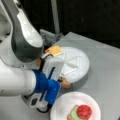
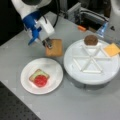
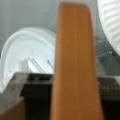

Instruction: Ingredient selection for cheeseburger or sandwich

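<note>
Closest to the wrist camera, a flat brown toast square [image 3: 76, 62] is filling the middle of the picture, standing edge-up between the dark pincer fingers [image 3: 37, 85]. The pincer [image 2: 48, 44] is clenching on this toast square, which in a front view [image 2: 54, 47] is hanging just above the grey worktop [image 2: 75, 105], between the white paper plate [image 2: 53, 67] and the round white divided tray [image 2: 91, 62]. In a front view the toast is showing only as a small brown corner [image 1: 65, 83] below the blue and white wrist of the arm [image 1: 47, 87].

Moving outward, the partly built sandwich [image 2: 38, 78] is sitting on the paper plate toward a front view's left: a brown toast base, a pale green lettuce layer [image 2: 35, 74] and a red tomato disc [image 2: 40, 80] on top. Both front views are showing it, the tomato disc [image 1: 84, 111] uppermost.

On the divided tray, a dark brown round patty [image 2: 90, 40] and a yellow cheese square [image 2: 111, 49] are lying in separate compartments, untouched. The cheese [image 1: 55, 50] is also peeking out behind the arm in a front view.

As a judgement, the work is well along: base, lettuce and tomato are stacked, a second toast is in the pincer's grip and not yet on the stack, and patty and cheese are remaining on the tray.
</note>
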